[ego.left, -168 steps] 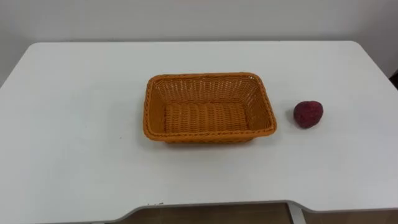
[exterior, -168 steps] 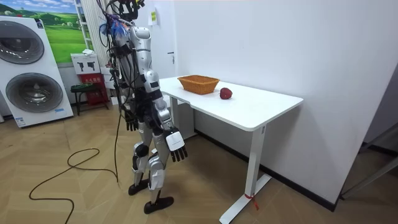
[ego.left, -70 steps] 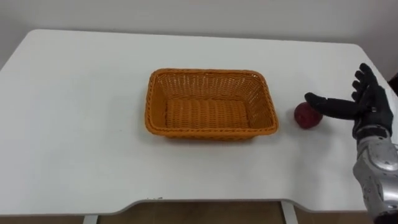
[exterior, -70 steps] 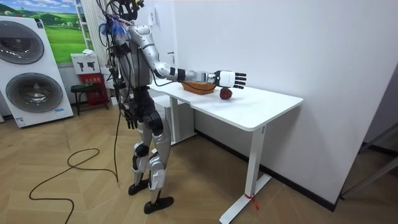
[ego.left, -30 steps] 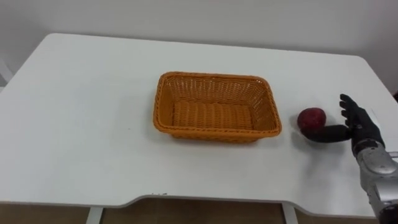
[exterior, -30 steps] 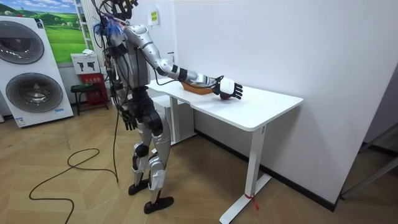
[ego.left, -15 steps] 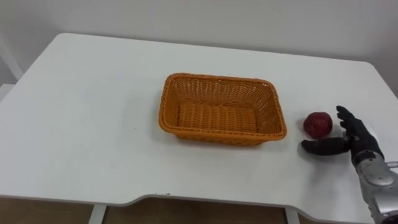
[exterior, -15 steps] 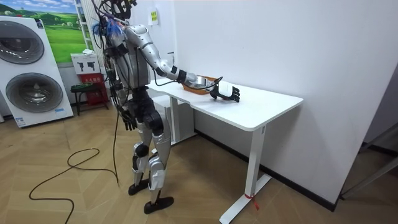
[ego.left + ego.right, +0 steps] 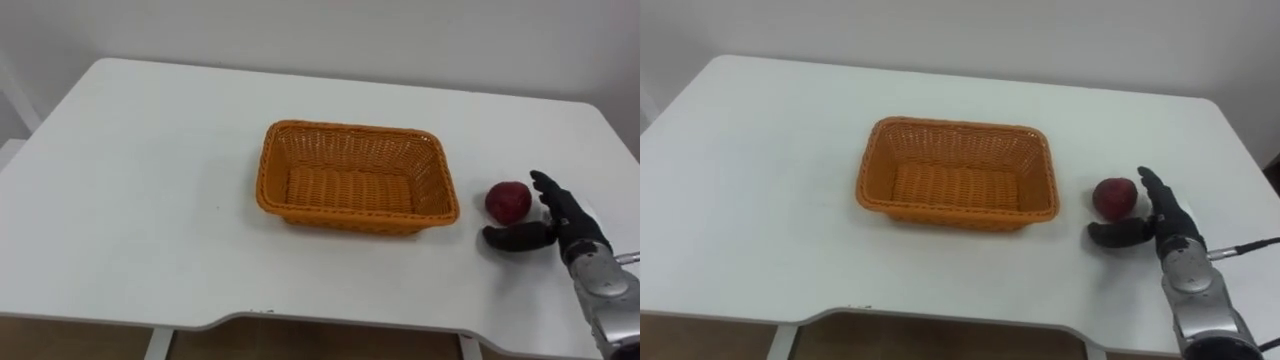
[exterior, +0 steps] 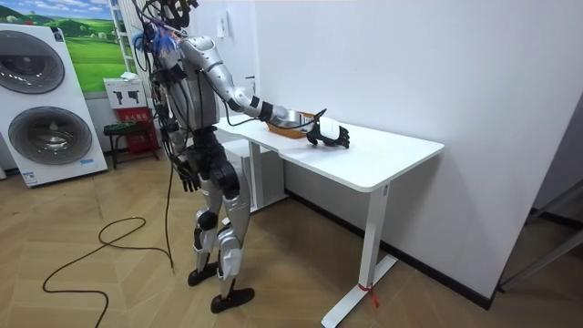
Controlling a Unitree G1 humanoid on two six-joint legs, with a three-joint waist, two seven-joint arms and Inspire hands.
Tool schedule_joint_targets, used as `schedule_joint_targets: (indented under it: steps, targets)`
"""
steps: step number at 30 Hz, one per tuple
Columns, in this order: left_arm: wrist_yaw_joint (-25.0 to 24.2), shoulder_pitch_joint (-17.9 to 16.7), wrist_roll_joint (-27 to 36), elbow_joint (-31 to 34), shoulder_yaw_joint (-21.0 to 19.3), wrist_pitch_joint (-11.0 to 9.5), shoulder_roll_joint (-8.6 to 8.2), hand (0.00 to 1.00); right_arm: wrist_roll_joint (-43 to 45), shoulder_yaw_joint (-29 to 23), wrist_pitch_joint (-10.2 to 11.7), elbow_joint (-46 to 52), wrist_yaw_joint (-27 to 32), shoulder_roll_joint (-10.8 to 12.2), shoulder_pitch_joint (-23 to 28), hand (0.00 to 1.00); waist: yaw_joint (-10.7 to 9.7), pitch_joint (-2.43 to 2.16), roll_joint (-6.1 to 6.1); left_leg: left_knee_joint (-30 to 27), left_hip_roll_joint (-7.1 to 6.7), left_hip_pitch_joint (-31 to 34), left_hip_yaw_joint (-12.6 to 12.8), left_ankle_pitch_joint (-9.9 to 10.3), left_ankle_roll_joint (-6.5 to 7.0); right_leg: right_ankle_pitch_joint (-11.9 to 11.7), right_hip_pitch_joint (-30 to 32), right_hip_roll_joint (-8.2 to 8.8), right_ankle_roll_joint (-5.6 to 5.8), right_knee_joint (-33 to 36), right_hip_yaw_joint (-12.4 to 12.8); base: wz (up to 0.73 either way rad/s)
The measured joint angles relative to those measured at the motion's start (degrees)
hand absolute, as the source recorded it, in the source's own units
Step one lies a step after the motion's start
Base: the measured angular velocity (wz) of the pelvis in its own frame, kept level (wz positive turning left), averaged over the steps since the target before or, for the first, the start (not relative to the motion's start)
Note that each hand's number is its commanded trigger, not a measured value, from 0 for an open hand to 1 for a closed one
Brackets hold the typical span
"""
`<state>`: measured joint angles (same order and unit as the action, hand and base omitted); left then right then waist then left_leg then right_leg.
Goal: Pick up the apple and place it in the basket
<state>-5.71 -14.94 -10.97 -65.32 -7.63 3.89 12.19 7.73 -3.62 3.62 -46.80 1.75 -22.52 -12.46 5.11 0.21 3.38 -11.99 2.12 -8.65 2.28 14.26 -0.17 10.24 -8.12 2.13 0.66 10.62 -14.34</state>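
Now down at tabletop level, where 2.3 s ago it hovered higher, the right hand lies open just right of the apple. Its fingers are straight, its thumb is stretched along the apple's near side, and it holds nothing. The apple has not moved: it sits on the white table, near the right end of the empty wicker basket. The grasp looks set up but not closed. The left hand hangs by the hip. The table stands against a white wall, with 2 washing machines at the room view's left on a wooden floor.
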Motion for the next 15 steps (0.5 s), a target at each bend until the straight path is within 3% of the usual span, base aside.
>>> schedule_joint_targets:
  steps: [4, 5, 6, 15]
  targets:
    - [-0.2, 0.0, 0.0, 0.0, 0.2, 0.6, 0.00, 0.00, -0.7, 0.3, -0.1, 0.1, 0.0, 0.0, -0.6, 0.00, 0.2, 0.02, 0.01, -0.2, -0.07, 0.1, -0.1, 0.0, 0.00, 0.0, 0.0, 0.07, 0.00, 0.0, 0.0, 0.00]
    - [-0.3, 0.2, 0.0, 0.0, 0.8, 0.8, 0.00, 0.00, -1.1, 0.8, -0.1, 0.1, 0.0, 0.0, -1.0, 0.93, 0.2, 0.03, 0.00, -0.2, -0.10, 0.1, -0.1, 0.0, 0.00, 0.0, 0.0, 0.09, 0.00, 0.0, 0.0, 0.00]
    - [-0.3, 0.2, 0.0, 0.0, 1.2, 0.9, 0.00, 0.00, -1.2, 1.2, -0.1, 0.1, 0.0, 0.0, -1.2, 1.00, 0.2, 0.03, -0.02, -0.3, -0.12, 0.1, -0.2, 0.0, 0.00, 0.0, 0.0, 0.11, 0.00, 0.0, 0.0, 0.00]
    - [-0.7, 0.4, 0.0, 0.0, 1.2, 1.0, 0.03, 0.00, -1.5, 2.1, -0.6, 0.1, 1.4, 0.0, -2.4, 1.00, 0.2, 0.03, -0.01, -0.6, -0.30, 0.4, -0.8, 0.0, 0.01, 0.1, 0.0, 0.26, 0.06, 0.0, -0.3, 0.01]
